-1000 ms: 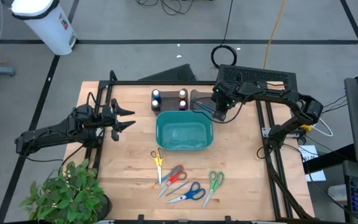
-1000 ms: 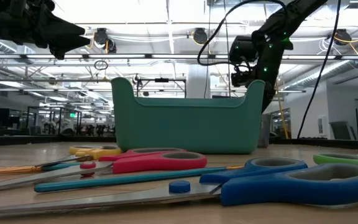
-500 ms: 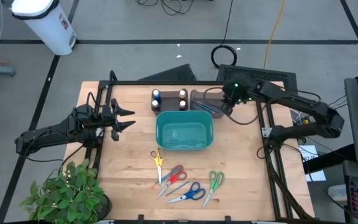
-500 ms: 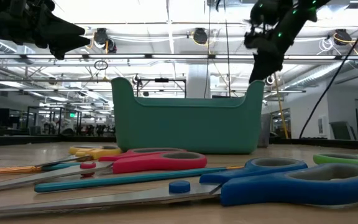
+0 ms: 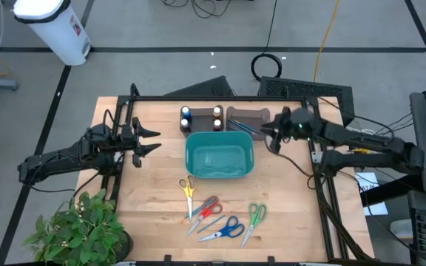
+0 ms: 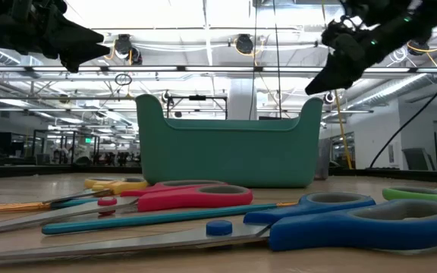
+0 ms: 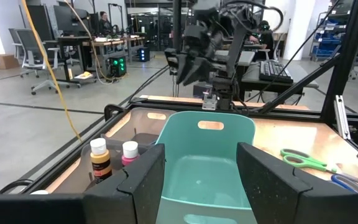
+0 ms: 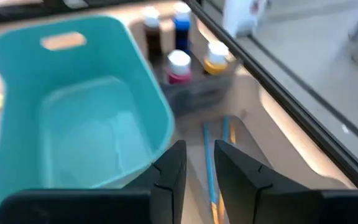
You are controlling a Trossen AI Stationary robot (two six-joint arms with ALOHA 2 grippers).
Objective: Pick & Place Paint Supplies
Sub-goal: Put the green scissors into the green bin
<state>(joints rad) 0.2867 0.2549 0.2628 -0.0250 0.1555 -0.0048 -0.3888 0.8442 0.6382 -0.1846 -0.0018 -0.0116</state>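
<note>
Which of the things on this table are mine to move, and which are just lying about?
Job items:
- four paint bottles behind the bin
- thin brushes on the dark tray, near the right pincer
- teal bin, empty, the likely drop spot

Just lying about:
- scissors: yellow, red, blue, green
- potted plant
- left pincer, waiting open

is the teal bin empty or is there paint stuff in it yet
Empty. The high view shows only the bare floor of the teal bin, and both wrist views show nothing inside it. The paint bottles stand in a dark tray behind it.
</note>
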